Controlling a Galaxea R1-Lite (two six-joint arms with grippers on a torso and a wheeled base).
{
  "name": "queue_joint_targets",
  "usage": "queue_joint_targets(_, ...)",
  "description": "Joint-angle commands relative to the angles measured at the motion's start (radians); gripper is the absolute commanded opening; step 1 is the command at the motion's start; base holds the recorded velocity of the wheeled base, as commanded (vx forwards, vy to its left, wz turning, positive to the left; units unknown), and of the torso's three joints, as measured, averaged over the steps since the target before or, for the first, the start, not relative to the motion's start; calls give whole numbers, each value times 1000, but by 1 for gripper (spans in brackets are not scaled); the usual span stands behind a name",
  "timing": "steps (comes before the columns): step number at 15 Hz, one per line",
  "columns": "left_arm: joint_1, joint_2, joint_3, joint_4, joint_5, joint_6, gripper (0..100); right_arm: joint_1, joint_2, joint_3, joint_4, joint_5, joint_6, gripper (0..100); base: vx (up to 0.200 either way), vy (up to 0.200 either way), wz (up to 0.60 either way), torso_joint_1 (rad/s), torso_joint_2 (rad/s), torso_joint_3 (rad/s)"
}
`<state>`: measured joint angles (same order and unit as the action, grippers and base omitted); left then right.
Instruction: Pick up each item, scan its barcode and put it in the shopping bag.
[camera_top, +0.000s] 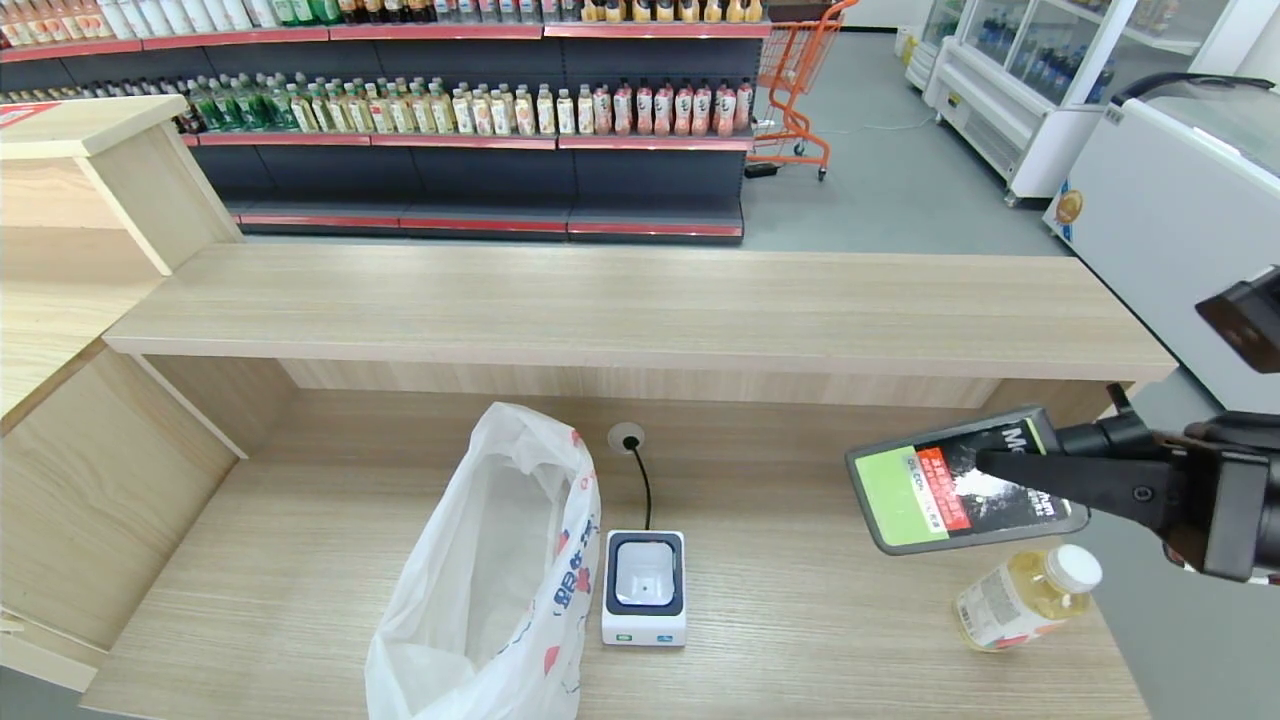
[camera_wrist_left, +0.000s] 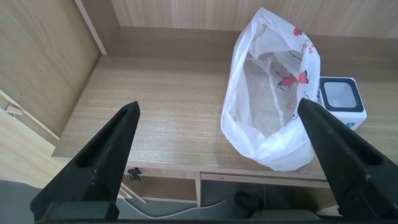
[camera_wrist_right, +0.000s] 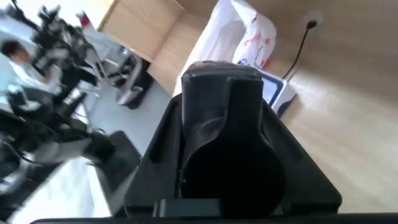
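Now my right gripper (camera_top: 1000, 468), clamped on the pack (camera_top: 915, 505) at mid-right, needs to carry it left over the scanner (camera_top: 645, 588) for scanning.

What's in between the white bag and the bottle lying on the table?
In the head view, the scanner sits between the shopping bag and the bottle, right beside the bag. From scanner to bottle the counter is bare.

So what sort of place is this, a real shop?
It looks like a small supermarket's checkout, possibly a mock-up. Shelves of bottled drinks line the back, a barcode scanner and shopping bag sit on the wooden counter, and freezers stand to the right. A boxed item is held nearby.
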<state>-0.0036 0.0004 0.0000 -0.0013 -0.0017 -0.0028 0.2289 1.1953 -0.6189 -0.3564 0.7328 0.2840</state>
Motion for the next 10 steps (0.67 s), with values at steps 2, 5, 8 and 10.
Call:
queue_joint_targets(2, 1, 0, 0, 0, 0, 0, 100, 10, 89, 2, -7, 5, 172, 0, 0, 0, 0, 0, 0, 0)
queue_joint_targets(5, 1, 0, 0, 0, 0, 1, 100, 12, 141, 34, -79, 14, 228, 0, 0, 0, 0, 0, 0, 0)
queue_joint_targets(8, 1, 0, 0, 0, 0, 0, 100, 12, 135, 53, -96, 40, 276, 0, 0, 0, 0, 0, 0, 0)
queue_joint_targets(10, 1, 0, 0, 0, 0, 1, 100, 10, 125, 77, -96, 56, 276, 0, 0, 0, 0, 0, 0, 0)
